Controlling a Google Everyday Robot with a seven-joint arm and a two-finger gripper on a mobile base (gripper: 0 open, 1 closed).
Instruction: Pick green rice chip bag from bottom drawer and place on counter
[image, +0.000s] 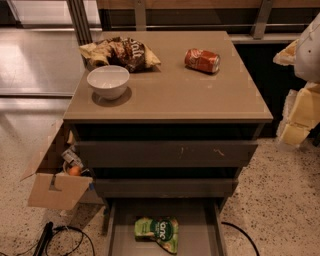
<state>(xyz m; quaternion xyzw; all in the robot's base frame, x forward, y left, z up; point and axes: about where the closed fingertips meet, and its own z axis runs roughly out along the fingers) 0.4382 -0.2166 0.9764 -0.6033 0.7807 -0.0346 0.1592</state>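
The green rice chip bag (158, 232) lies flat in the open bottom drawer (200, 235), left of the drawer's middle, logo facing up. The counter (175, 90) is the tan top of the cabinet above it. My gripper (295, 125) hangs at the right edge of the view, beside the cabinet's right side and well above the counter top. It is far above and to the right of the bag and holds nothing that I can see.
On the counter stand a white bowl (108, 81), a brown-and-cream chip bag (122, 52) and a red can (202, 60) lying on its side. An open cardboard box (55, 182) sits left of the cabinet. Cables (65, 237) lie on the floor.
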